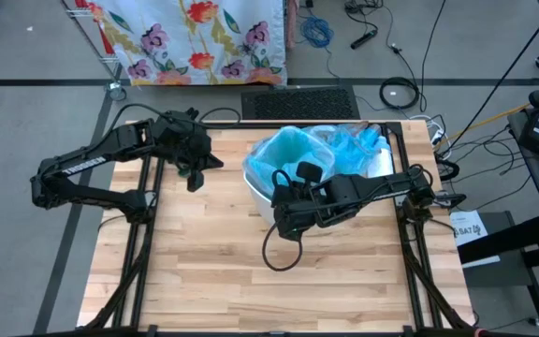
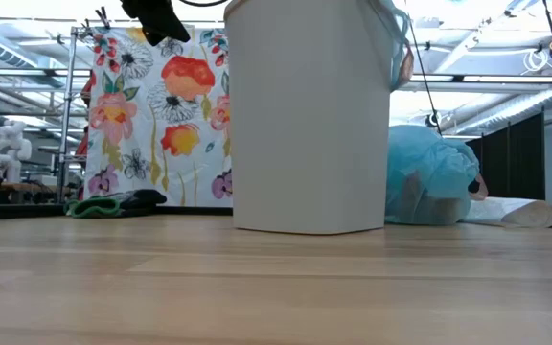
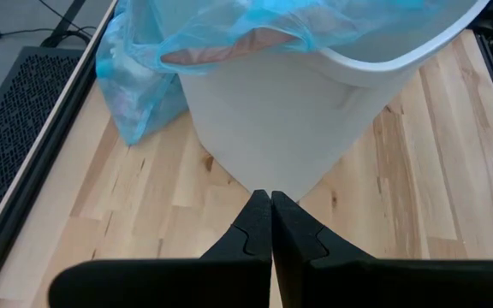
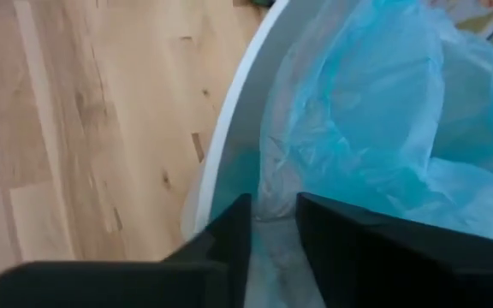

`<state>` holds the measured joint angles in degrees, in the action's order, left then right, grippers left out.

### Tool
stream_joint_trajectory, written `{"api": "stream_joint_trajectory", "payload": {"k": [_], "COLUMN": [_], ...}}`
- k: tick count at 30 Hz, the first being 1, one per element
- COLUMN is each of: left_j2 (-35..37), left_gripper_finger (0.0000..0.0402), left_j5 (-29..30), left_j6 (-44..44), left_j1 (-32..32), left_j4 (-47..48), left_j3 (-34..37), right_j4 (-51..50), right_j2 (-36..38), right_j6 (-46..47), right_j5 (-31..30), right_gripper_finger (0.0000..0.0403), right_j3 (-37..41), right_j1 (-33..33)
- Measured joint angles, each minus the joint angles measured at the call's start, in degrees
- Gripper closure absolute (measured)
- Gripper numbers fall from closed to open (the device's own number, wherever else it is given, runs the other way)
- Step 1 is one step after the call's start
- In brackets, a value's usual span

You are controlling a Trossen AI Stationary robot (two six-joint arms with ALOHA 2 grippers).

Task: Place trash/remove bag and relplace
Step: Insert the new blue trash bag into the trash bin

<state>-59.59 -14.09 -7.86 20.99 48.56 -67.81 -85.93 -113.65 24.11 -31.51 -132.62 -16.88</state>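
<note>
My right gripper (image 4: 272, 224) pinches the blue liner (image 4: 375, 111) at the white bin (image 1: 262, 192) near the table's (image 1: 204, 271) far edge; I'd seat it evenly. Left gripper (image 3: 270, 224) hovers, pressed together. Trash unseen.

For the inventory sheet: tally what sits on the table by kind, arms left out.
White trash bin: 1
Light-blue bag lining the bin: 1
Full light-blue bag behind the bin: 1
White flat item beside the full bag: 1
Dark green cloth or glove: 1
Total: 5
</note>
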Motion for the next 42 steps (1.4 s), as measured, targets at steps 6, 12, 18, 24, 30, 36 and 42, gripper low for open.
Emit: {"api": "stream_joint_trajectory", "payload": {"k": [6, 12, 18, 24, 30, 36, 42], "left_j2": [0.00, 0.00, 0.00, 0.00, 0.00, 0.00, 0.00], "left_gripper_finger": [0.0401, 0.0401, 0.0401, 0.0401, 0.0401, 0.0401, 0.0401], "left_j5": [-0.02, -0.02, -0.04, -0.07, -0.22, -0.39, -2.63], "left_j6": [0.01, 0.02, 0.05, 0.11, 1.53, 1.58, 1.62], "left_j1": [0.00, -0.02, 0.00, -0.02, -0.02, -0.02, -0.02], "left_j4": [0.01, 0.01, -0.01, 0.04, 0.47, 1.02, -0.96], "left_j3": [0.00, 0.00, 0.00, 0.00, 0.00, 0.00, 0.00], "right_j4": [0.42, 5.99, 13.35, 17.00, 15.97, 15.95, 15.93], "right_j2": [-0.01, 0.27, 0.61, 0.58, -1.61, -5.12, -7.02], "right_j6": [3.49, 3.47, 1.38, 2.28, 7.60, 9.98, 11.74], "right_j5": [0.11, 0.04, 0.18, 4.54, 6.14, 6.43, 6.34], "right_gripper_finger": [0.0394, 0.0402, 0.0403, 0.0403, 0.0403, 0.0403, 0.0403], "right_j3": [0.02, 0.02, 0.02, 0.02, 0.59, 0.68, 0.70], "right_j1": [0.33, -0.07, -0.93, -1.65, -1.58, -1.99, -2.03]}}
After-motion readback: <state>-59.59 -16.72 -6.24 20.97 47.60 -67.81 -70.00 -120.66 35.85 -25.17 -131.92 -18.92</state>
